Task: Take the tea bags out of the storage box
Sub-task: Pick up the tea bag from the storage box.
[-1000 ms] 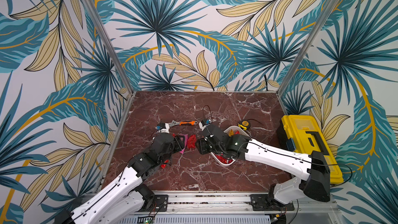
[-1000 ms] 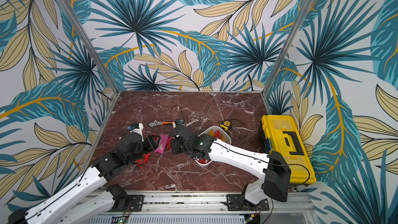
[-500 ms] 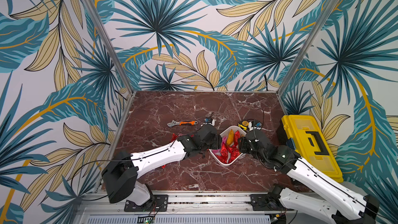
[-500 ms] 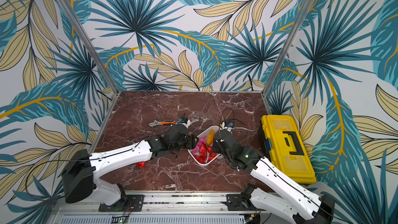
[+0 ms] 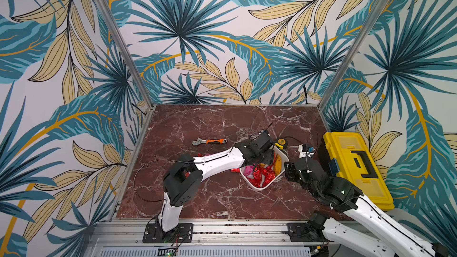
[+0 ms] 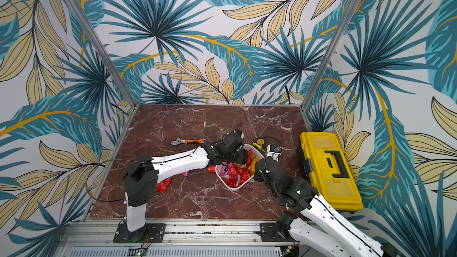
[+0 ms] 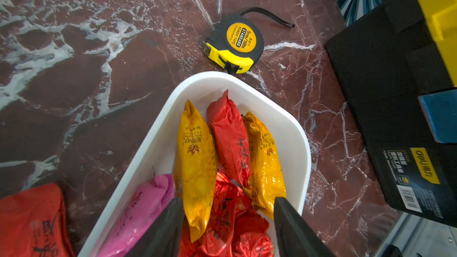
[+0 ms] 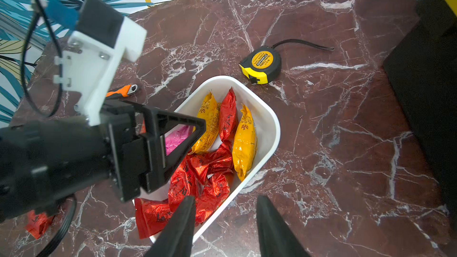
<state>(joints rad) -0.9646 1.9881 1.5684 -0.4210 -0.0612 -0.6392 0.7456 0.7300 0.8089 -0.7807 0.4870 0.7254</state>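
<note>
The white storage box (image 5: 258, 189) sits right of centre on the marble and holds several tea bags. In the left wrist view these are two yellow ones (image 7: 197, 154), a red one (image 7: 230, 134), a pink one (image 7: 146, 203) and crumpled red ones below. My left gripper (image 7: 228, 201) hangs open over the pile and holds nothing. My right gripper (image 8: 226, 199) is open astride the box's rim (image 8: 272, 129), with one finger above the red bags and one outside. A red tea bag (image 6: 163, 186) lies loose on the table, and another (image 6: 211, 168) lies beside the box.
An orange-handled wrench (image 5: 210, 141) lies behind the left arm. A yellow tape measure (image 7: 235, 43) sits just beyond the box. The big yellow toolbox (image 5: 353, 166) stands along the right wall, close to the right arm. Patterned walls enclose three sides.
My left arm has swung from the left part of the table to over the box. My right arm has pulled back from across the box to its right side. Both have moved lately.
</note>
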